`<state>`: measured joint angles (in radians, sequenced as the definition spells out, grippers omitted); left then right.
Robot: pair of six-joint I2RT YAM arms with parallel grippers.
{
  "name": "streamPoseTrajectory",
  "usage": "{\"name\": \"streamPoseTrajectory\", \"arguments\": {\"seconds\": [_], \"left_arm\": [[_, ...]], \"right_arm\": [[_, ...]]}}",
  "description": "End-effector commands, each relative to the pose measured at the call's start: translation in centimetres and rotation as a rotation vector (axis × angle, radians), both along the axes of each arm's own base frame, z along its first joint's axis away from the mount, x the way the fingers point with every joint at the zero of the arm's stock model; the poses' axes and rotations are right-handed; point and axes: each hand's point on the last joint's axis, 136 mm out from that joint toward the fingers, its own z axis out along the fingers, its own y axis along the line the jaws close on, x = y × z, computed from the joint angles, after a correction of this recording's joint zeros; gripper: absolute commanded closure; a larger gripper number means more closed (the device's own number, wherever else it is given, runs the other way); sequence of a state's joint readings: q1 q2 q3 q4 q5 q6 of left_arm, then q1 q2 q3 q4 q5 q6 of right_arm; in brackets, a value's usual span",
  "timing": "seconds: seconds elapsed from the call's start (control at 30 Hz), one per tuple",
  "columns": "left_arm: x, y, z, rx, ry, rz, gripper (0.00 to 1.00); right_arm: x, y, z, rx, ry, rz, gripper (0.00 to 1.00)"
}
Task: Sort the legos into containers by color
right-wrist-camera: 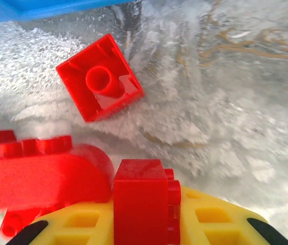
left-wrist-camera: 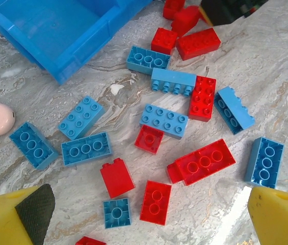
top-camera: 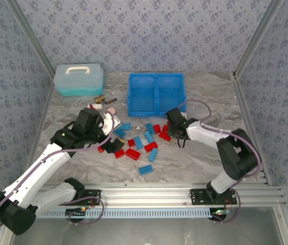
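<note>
right wrist view: right gripper [top-camera: 173, 128] clamped on a red lego [right-wrist-camera: 138, 199]; left gripper [left-wrist-camera: 149, 219] spread wide, empty, above loose legos [left-wrist-camera: 164, 121].

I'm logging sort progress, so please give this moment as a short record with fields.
bin: bright blue two-compartment plastic bin, no bricks seen inside
loose pieces: red and blue studded plastic bricks, scattered on the marbled table
right end effector: closed on a small red brick
left end effector: open, over the loose bricks
</note>
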<state>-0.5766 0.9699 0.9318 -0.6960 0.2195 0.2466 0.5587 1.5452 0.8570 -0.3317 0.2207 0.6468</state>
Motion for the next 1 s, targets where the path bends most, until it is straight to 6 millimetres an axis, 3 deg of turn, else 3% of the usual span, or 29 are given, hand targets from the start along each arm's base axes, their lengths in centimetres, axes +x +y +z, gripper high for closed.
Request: {"name": "streamPoseTrajectory", "arguments": {"seconds": [0.0,0.13,0.23,0.33,0.43,0.57,0.7,0.87,0.97], "left_arm": [[0.3,-0.2,0.1,0.007,-0.012,-0.005,0.01],[0.5,-0.5,0.4,-0.011,-0.027,-0.009,0.01],[0.6,-0.6,0.8,-0.024,-0.043,-0.01,0.01],[0.5,-0.6,1.3,-0.036,-0.064,-0.011,0.01],[0.4,-0.4,1.7,-0.044,-0.092,-0.01,0.01],[0.3,0.2,2.3,-0.048,-0.14,-0.001,0.01],[0.2,0.5,2.5,-0.046,-0.173,0.006,0.01],[0.2,0.6,2.4,-0.034,-0.174,0.006,0.01],[0.3,0.5,2.3,-0.033,-0.17,0.004,0.01]], "right_arm": [[-0.3,-0.6,3.8,-0.002,-0.126,-0.005,0.71],[-0.7,0.0,10.2,-0.001,-0.302,0.062,0.73],[0.2,1.1,14.2,0.025,-0.379,0.101,0.72],[2.7,2.9,16.9,-0.003,-0.422,0.169,0.71],[6.8,4.1,17.9,-0.058,-0.42,0.192,0.71],[13.3,3.9,15.2,-0.025,-0.333,0.151,0.71],[18.2,3.6,11.0,-0.03,-0.23,0.133,0.7],[20.7,3.4,5.8,-0.003,-0.117,0.116,0.68],[20.9,3.7,4.6,-0.001,-0.078,0.129,0.65]]}}
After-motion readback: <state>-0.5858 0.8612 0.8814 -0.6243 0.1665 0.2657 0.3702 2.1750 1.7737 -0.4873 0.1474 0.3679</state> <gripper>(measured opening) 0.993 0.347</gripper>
